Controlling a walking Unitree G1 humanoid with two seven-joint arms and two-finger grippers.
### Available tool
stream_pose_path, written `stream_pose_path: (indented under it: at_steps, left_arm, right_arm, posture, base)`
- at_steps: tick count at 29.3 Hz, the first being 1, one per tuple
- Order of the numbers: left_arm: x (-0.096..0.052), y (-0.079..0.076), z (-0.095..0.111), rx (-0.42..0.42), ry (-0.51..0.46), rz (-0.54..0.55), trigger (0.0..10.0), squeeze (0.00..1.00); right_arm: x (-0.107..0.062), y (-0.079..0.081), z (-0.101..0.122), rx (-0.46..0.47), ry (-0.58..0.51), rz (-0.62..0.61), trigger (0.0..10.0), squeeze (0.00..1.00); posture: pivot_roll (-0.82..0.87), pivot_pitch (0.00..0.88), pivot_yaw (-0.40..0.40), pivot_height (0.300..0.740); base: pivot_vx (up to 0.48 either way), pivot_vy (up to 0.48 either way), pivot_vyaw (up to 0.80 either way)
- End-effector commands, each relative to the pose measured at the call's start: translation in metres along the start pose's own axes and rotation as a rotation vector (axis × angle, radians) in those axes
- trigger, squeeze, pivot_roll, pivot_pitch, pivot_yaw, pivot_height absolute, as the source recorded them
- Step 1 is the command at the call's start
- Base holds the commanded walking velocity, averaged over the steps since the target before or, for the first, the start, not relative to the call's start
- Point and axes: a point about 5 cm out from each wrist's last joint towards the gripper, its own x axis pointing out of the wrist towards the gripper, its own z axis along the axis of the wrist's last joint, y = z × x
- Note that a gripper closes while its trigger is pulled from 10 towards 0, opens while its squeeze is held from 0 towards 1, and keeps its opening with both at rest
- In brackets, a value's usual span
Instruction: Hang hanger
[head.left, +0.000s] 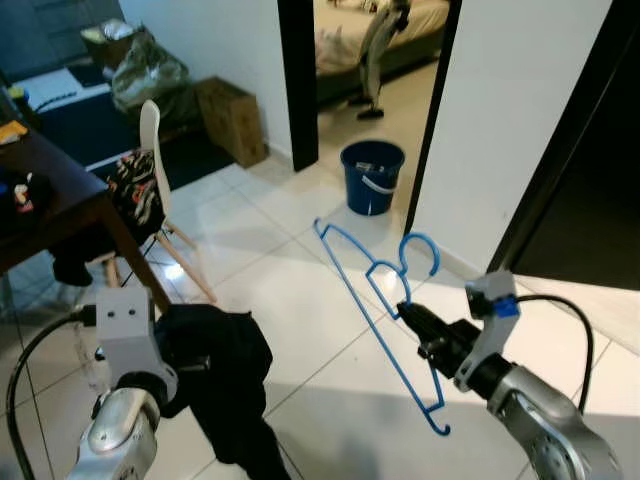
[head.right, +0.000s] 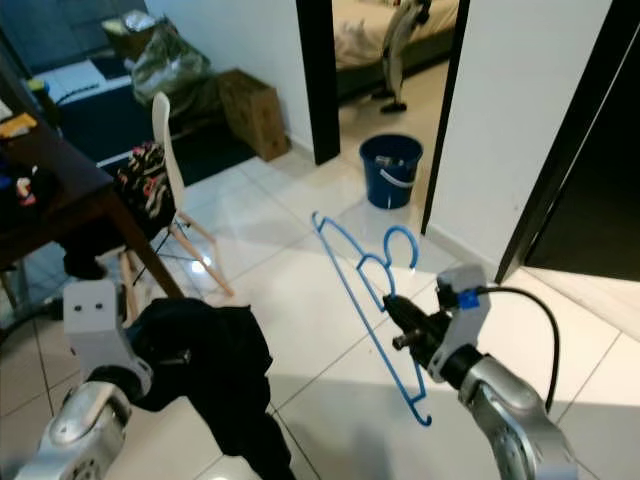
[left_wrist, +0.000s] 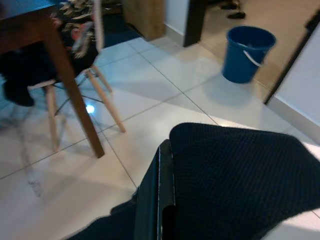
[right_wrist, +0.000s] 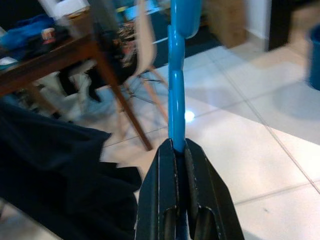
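1. At far left stands a dark wooden desk (head.left: 60, 205) with a white chair (head.left: 150, 160) pushed against it, patterned cloth draped over the seat. Both sit well apart from the robot, so neither looks involved in the current step.

2. The left gripper (head.left: 205, 362) is raised in front of the robot with a black garment (head.left: 235, 385) hanging from it. In the left wrist view a finger is plainly visible, and the fingers (left_wrist: 165, 190) are closed on the cloth, pinching it between them. Holding it up keeps the fabric off the floor, probably ready for the hanger.

3. In the middle distance a blue bucket (head.left: 372, 176) stands on the tiled floor (head.left: 290, 290) near a doorway.

4. The right gripper (head.left: 412, 316) has its fingers clamped on the blue hanger (head.left: 375, 300), gripping the wire near the base of the hook. The hanger is held in the air, tilted, hook uppermost and one shoulder pointing down. That grip leaves the hook free to catch a rail.

5. No rail or hanging place can be made out, so the hanging itself appears not yet begun.
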Motion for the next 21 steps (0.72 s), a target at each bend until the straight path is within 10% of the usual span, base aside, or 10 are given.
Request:
stream_pose_path:
  at_steps: [1,13,21]
  left_arm:
    - [-0.002,0.002,-0.001,-0.002,0.005,0.011,10.0,0.00]
    - [0.005,0.010,0.011,-0.025,-0.048,0.048,10.0,0.00]
    - [0.022,0.017,0.055,0.023,-0.201,0.068,10.0,0.00]
  right_arm:
    - [-0.002,0.003,-0.003,0.011,0.000,0.017,10.0,0.00]
    - [-0.003,0.002,-0.001,0.027,-0.021,0.019,10.0,0.00]
    - [-0.002,0.005,-0.003,-0.011,-0.009,0.052,10.0,0.00]
  posture:
    - [-0.07,0.070,0.041,0.740]
    - [-0.06,0.057,0.039,0.740]
    - [-0.06,0.043,0.042,0.740]
  base:
    - [0.326,0.000,0.70]
    - [0.467,0.000,0.11]
    - [0.480,0.000,0.71]
